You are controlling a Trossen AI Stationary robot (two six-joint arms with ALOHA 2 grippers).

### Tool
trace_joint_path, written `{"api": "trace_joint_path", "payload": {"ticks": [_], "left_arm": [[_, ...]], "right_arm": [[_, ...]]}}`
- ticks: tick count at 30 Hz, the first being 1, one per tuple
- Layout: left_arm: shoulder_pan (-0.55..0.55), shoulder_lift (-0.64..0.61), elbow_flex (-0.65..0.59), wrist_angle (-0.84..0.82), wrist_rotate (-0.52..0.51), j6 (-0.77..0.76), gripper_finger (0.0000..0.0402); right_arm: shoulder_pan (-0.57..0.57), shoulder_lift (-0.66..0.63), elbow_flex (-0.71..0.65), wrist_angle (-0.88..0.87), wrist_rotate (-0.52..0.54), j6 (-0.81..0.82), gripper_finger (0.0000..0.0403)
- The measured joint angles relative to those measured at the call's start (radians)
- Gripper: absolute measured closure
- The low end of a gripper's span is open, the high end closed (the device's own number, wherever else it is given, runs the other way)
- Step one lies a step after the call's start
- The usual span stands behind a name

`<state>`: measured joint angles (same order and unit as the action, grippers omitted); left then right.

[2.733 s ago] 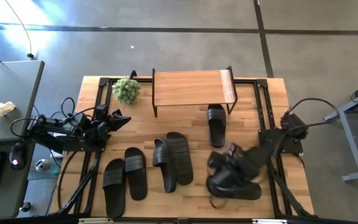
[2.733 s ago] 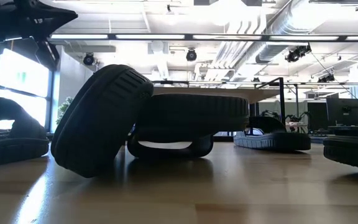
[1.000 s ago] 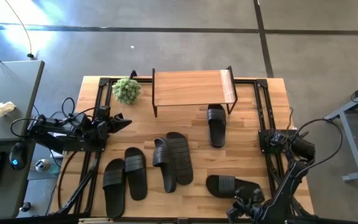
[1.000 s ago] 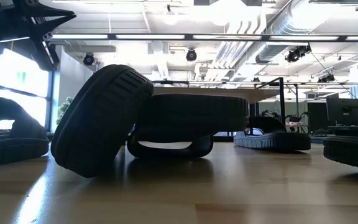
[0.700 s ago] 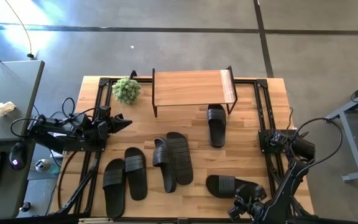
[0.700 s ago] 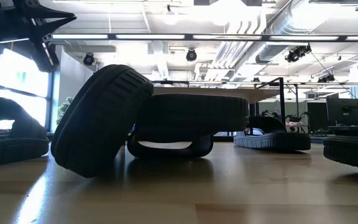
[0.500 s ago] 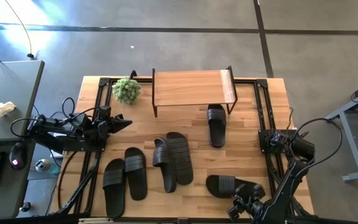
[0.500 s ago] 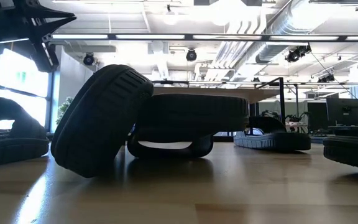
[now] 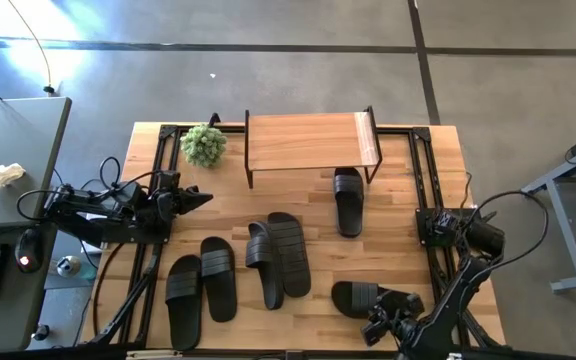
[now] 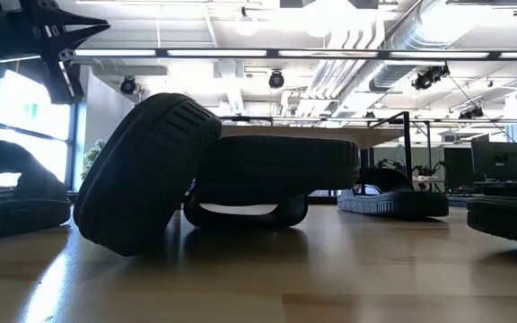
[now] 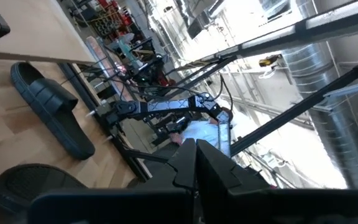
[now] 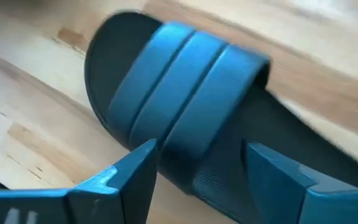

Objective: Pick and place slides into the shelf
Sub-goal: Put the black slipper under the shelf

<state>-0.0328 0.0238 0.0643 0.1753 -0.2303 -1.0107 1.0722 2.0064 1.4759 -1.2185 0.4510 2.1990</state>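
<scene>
Six black slides show in the high view. One slide lies beside the shelf, partly under its right end. Two slides sit mid-table, and the tilted slide leans its edge on its neighbour. Two more slides lie flat near the left. The last slide lies sole down near the right. My right gripper is open, with one finger outside that slide's near edge and the other over its footbed, behind the ribbed strap. My left gripper waits shut at the table's left edge. My right gripper straddles the near long edge of the near-right slide behind its ribbed strap, with one finger over the footbed and one outside, coming low from the table's near side. The slide lies flat on the table. Whether the fingers touch it, I cannot tell.
A small green potted plant stands left of the shelf. Black frame rails run along both table sides. Bare wood lies at the near middle of the table. A grey desk stands off the left edge.
My right gripper has come down and toward the table's near side, until its open fingers stand around the near-right slide's near long edge. The slide has stayed where it lay. The left arm and the other slides have kept still.
</scene>
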Motion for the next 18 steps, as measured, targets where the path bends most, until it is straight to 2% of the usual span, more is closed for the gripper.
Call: {"api": "trace_joint_path", "payload": {"ticks": [8, 13, 18], "left_arm": [[0.0, 0.0, 0.0, 0.0, 0.014, -0.069, 0.0401], [0.0, 0.0, 0.0, 0.0, 0.03, -0.074, 0.0401], [0.0, 0.0, 0.0, 0.0, 0.033, -0.074, 0.0401]], "right_arm": [[0.01, 0.004, -0.144, 0.282, 0.177, -0.003, 0.018], [0.0, -0.003, -0.203, 0.423, 0.196, -0.028, 0.0184], [0.005, 0.0, -0.236, 0.5, 0.283, -0.026, 0.0207]]}}
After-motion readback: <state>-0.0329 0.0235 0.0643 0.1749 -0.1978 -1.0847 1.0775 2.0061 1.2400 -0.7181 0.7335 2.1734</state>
